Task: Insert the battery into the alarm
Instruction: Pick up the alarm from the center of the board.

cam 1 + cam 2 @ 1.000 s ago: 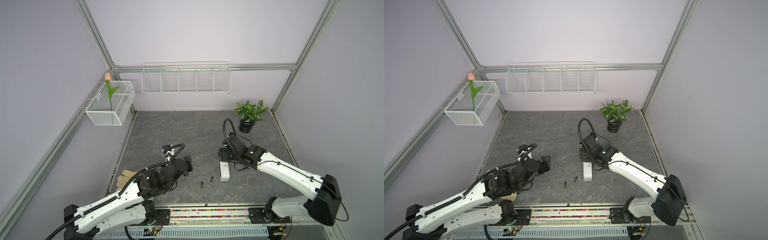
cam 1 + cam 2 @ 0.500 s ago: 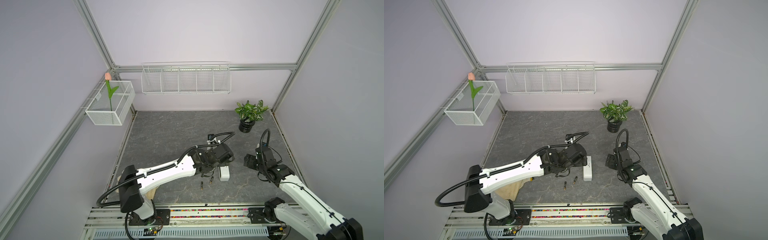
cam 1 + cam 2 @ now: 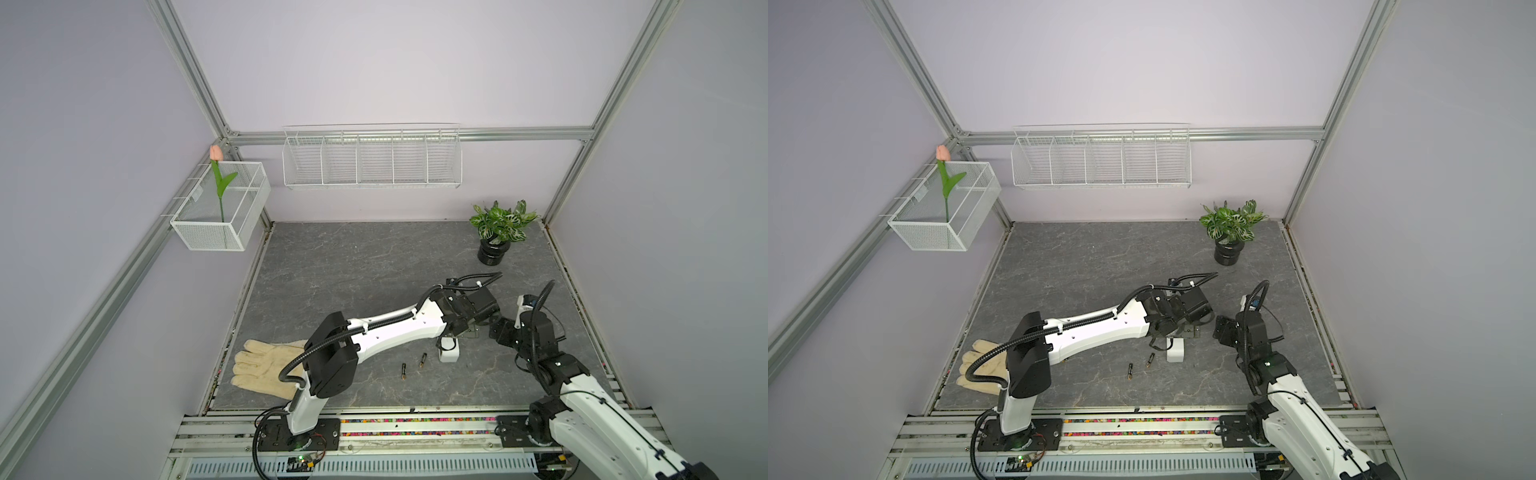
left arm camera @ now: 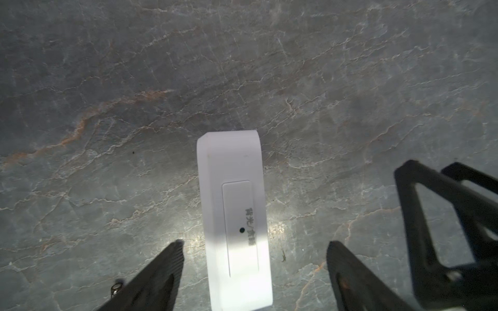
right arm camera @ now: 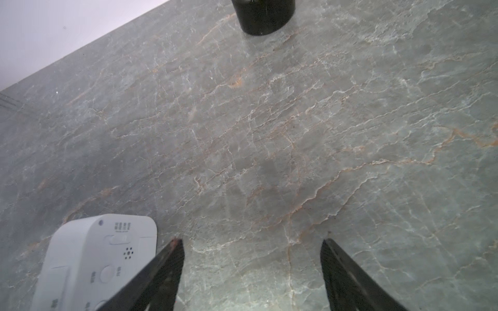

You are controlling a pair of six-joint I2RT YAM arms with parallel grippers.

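The white alarm (image 3: pixel 450 353) (image 3: pixel 1175 353) stands on its edge on the grey stone table. My left gripper (image 4: pixel 254 243) hangs open just above it, one finger on each side of the alarm (image 4: pixel 234 204) and neither touching. My right gripper (image 5: pixel 250 241) (image 3: pixel 498 332) is open and empty, just right of the alarm (image 5: pixel 94 261), whose button-covered back faces it. Two small dark batteries (image 3: pixel 403 371) (image 3: pixel 423 359) lie on the table a little left of the alarm, both also in a top view (image 3: pixel 1130 371) (image 3: pixel 1149 359).
A cream work glove (image 3: pixel 266 365) lies at the front left. A potted plant (image 3: pixel 496 232) stands at the back right; its black pot (image 5: pixel 262 16) shows in the right wrist view. A wire basket (image 3: pixel 220 208) with a tulip and a wire shelf (image 3: pixel 372 160) hang on the walls.
My left arm has swung from the front left across the table to above the alarm. My right arm has drawn back to the right, away from the alarm. The alarm and batteries stayed put.
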